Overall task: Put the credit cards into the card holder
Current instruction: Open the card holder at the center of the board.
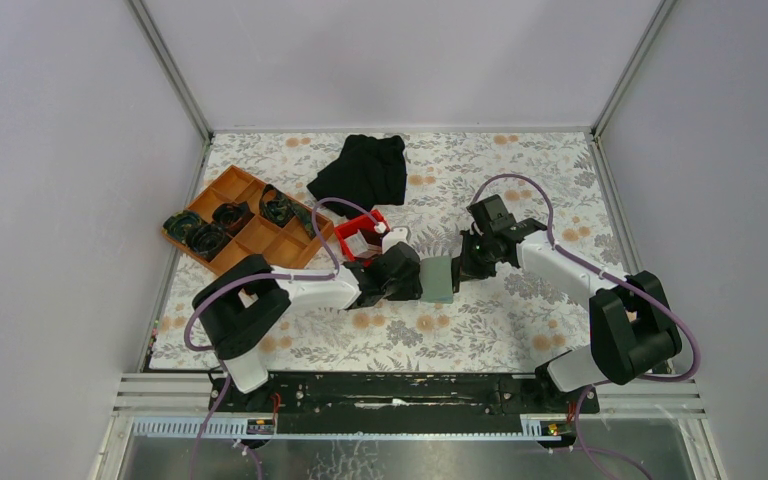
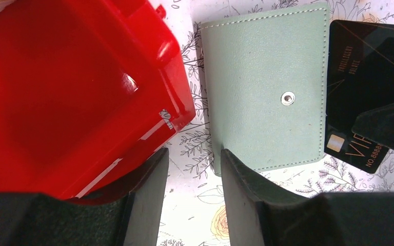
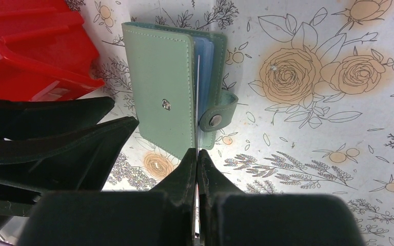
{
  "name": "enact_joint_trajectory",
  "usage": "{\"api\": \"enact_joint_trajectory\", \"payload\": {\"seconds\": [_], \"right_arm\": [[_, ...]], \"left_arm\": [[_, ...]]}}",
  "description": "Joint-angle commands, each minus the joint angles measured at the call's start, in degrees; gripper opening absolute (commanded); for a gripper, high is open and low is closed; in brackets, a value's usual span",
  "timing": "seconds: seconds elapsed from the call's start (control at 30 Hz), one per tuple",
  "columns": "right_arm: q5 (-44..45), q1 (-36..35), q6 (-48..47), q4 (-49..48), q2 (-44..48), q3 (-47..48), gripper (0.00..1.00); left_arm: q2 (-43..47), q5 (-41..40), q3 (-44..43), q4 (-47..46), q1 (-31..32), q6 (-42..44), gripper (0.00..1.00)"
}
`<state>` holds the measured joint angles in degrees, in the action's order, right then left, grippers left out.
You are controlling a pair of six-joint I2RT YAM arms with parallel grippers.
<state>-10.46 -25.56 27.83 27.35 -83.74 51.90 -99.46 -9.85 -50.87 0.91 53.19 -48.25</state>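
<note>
Right gripper (image 3: 197, 152) low, card (image 2: 364, 72) at holder (image 3: 159, 82)

The flat sage-green leather-look card holder (image 2: 264, 87) has paler stitching (silver snap, light blue sleeves inside). The glossy black plastic card (image 2: 364, 66) carries gold print. The shiny red plastic bin (image 2: 72, 87) is plain. The table (image 3: 313, 102) is white, patterned with grey line-drawn leaves and orange roses.

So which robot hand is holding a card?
The right gripper: it pinches a black card at the green wallet. The left gripper stands open, gripping nothing.
</note>
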Motion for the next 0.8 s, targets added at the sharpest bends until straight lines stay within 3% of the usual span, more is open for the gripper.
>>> {"api": "enact_joint_trajectory", "payload": {"seconds": [0.0, 0.77], "right_arm": [[-1.9, 0.5, -0.2, -1.3, 0.4, 2.3, 0.0], [-5.7, 1.7, 1.5, -4.5, -0.1, 0.8, 0.0]], "left_arm": [[1.2, -2.8, 0.9, 3.3, -0.5, -0.5, 0.5], [0.5, -2.2, 3.3, 4.5, -0.5, -1.1, 0.5]]}}
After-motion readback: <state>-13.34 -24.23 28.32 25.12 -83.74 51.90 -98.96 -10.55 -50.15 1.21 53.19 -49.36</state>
